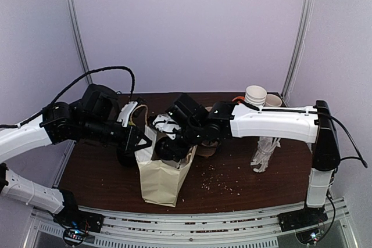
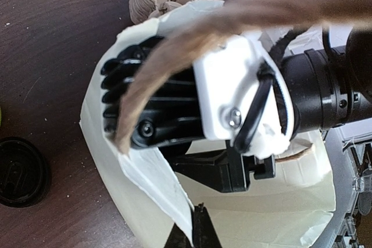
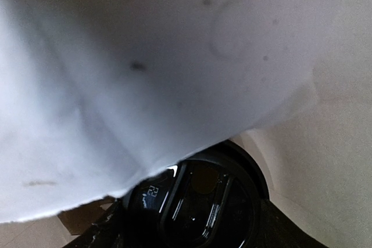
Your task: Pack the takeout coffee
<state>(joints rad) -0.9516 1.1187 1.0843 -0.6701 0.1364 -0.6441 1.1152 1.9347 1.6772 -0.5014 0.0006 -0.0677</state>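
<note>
On the dark brown table [image 1: 232, 172], the right hand [image 1: 172, 148] reached down into the mouth of the paper bag [image 1: 160, 181]. Its fingers were set wide around the black lid of the coffee cup [image 3: 197, 201], which sat inside the bag. The left hand [image 2: 196, 226] was pinched tight on the bag's left rim, and a stack of white cups [image 1: 261, 126] stood well off to the right.

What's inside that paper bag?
The right arm reaches into the paper bag. Its camera shows the takeout coffee down there, only its black lid; the cup's body below is hidden.
</note>
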